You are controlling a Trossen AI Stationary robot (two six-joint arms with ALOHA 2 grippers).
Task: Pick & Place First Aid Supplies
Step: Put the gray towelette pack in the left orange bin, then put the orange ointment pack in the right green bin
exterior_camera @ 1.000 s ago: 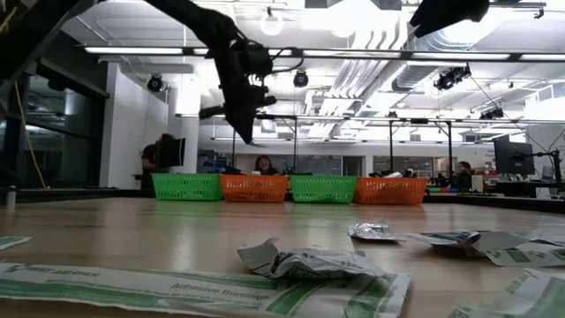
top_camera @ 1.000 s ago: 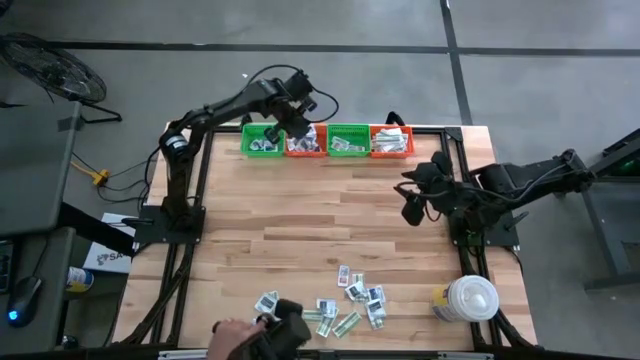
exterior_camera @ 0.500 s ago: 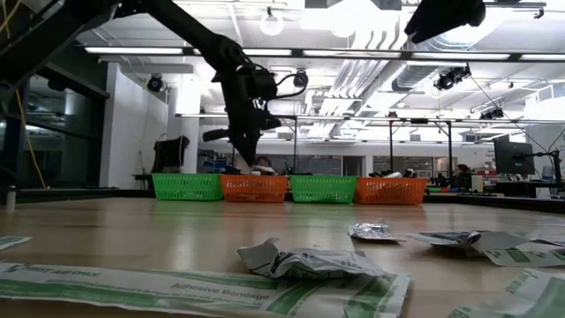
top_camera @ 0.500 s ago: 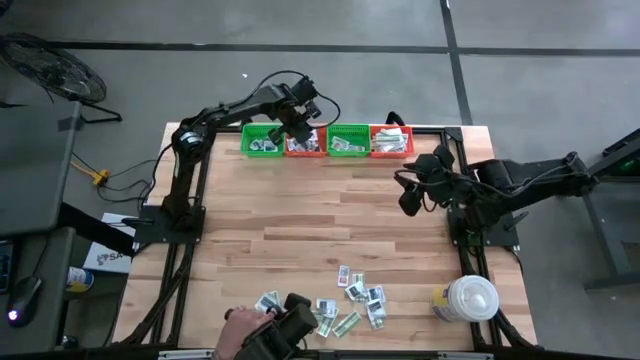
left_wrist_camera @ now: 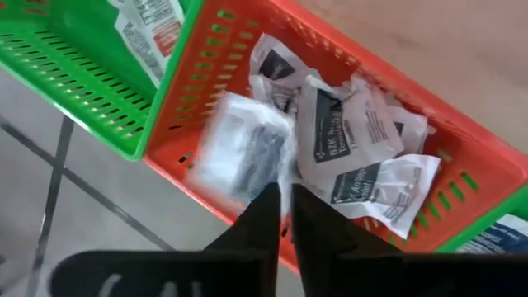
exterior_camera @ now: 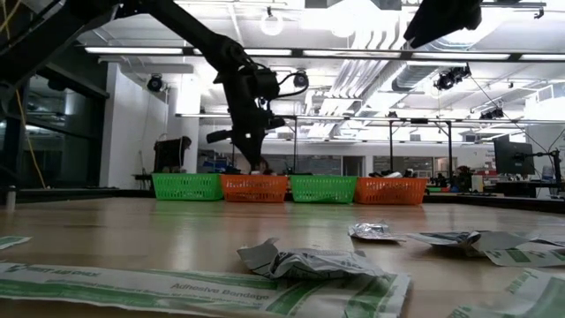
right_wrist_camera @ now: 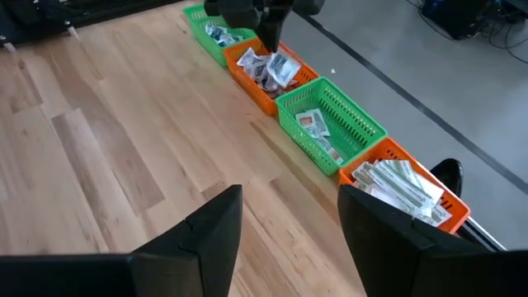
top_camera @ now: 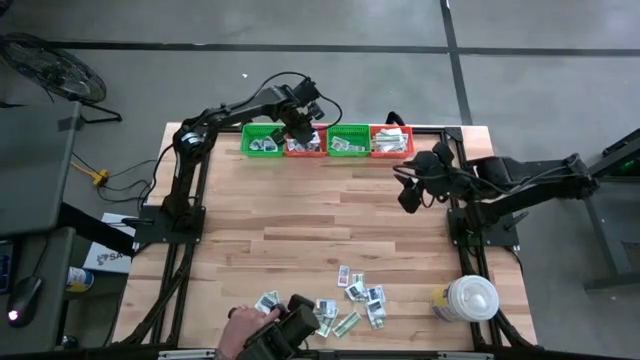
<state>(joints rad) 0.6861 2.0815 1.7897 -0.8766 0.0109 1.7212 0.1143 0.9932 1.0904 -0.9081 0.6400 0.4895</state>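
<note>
High view: left gripper hangs over the orange basket at the table's far edge, likely to drop a packet there; loose packets lie near the front edge

Left wrist: fingers nearly closed, blurred packet at their tips, held or freed unclear

Right wrist: right gripper open, empty

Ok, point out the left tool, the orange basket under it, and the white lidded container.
left tool (left_wrist_camera: 283, 202), left wrist view, between its fingertips.
orange basket (left_wrist_camera: 216, 74), left wrist view, on its side wall.
white lidded container (top_camera: 471, 297), high view, centre of its lid.
</note>
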